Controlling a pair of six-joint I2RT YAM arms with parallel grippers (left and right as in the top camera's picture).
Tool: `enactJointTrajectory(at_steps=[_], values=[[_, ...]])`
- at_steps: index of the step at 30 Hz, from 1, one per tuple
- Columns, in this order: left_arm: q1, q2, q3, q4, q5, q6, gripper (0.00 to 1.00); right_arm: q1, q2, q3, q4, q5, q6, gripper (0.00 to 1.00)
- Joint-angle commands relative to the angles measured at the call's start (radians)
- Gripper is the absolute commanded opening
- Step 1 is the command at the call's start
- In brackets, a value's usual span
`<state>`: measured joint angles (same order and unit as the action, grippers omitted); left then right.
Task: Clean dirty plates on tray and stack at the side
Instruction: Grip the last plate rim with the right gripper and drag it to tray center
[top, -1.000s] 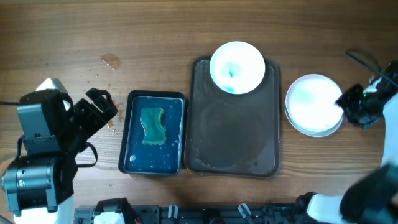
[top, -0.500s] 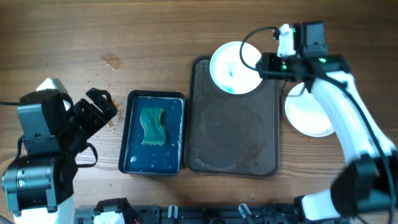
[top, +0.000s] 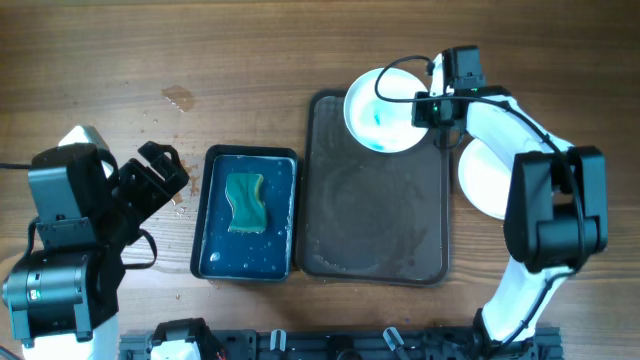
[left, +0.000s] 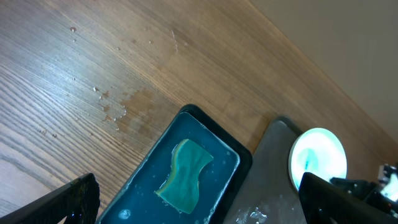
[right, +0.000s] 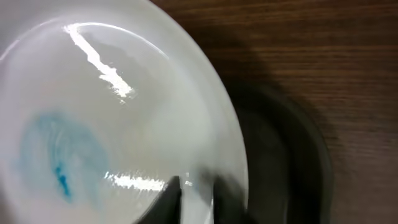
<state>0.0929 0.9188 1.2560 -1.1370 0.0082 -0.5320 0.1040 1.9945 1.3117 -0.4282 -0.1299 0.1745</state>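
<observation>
Wood-grain table (top: 250, 60) fills my overhead view. My right gripper (top: 422, 108) sits at the rim of the smeared plate (top: 378, 100), its fingers a narrow gap apart with the rim between them. I cannot tell whether they pinch it. That plate rests on the brown tray (top: 375, 230), at the end nearest those jaws. Stacked plates (top: 480, 185) lie to the right of them, off the tray. My left gripper (top: 170, 170) is spread wide, with the sponge (top: 246, 202) in its blue tray (top: 215, 255) ahead of its jaws.
</observation>
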Motion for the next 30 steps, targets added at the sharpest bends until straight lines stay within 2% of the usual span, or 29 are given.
enactJointTrajectory(at_steps=[1,4,8,9,10,11,13,15,20,23,25,28,30], values=[[0.005,-0.002,0.013,0.002,-0.009,0.004,1.0,-0.003,-0.111,0.004,-0.034,0.006,-0.046,0.34],[0.005,-0.002,0.013,0.002,-0.009,0.004,1.0,-0.017,-0.057,0.003,-0.032,0.087,-0.044,0.36],[0.005,-0.002,0.013,0.002,-0.009,0.004,1.0,-0.033,0.033,0.003,0.017,0.067,-0.04,0.37],[0.005,-0.002,0.013,0.002,-0.009,0.004,1.0,-0.032,0.055,0.003,0.024,0.029,-0.041,0.34],[0.005,-0.002,0.013,0.002,-0.009,0.004,1.0,-0.032,0.068,0.003,0.029,-0.005,-0.04,0.24],[0.005,-0.002,0.013,0.002,-0.009,0.004,1.0,-0.032,0.073,0.003,0.028,-0.05,-0.039,0.06],[0.005,-0.002,0.013,0.002,-0.009,0.004,1.0,-0.032,0.059,0.003,0.024,-0.085,-0.02,0.04],[0.005,-0.002,0.013,0.002,-0.009,0.004,1.0,-0.035,0.011,0.003,-0.004,-0.087,-0.008,0.04],[0.005,-0.002,0.013,0.002,-0.009,0.004,1.0,-0.036,-0.3,0.003,-0.204,-0.089,-0.025,0.04],[0.005,-0.002,0.013,0.002,-0.009,0.004,1.0,-0.025,-0.492,0.003,-0.414,-0.089,0.016,0.04],[0.005,-0.002,0.013,0.002,-0.009,0.004,1.0,0.012,-0.537,-0.014,-0.58,-0.089,0.125,0.04],[0.005,-0.002,0.013,0.002,-0.009,0.004,1.0,0.085,-0.538,-0.146,-0.542,-0.094,0.244,0.04],[0.005,-0.002,0.013,0.002,-0.009,0.004,1.0,0.142,-0.537,-0.323,-0.383,-0.138,0.359,0.04]])
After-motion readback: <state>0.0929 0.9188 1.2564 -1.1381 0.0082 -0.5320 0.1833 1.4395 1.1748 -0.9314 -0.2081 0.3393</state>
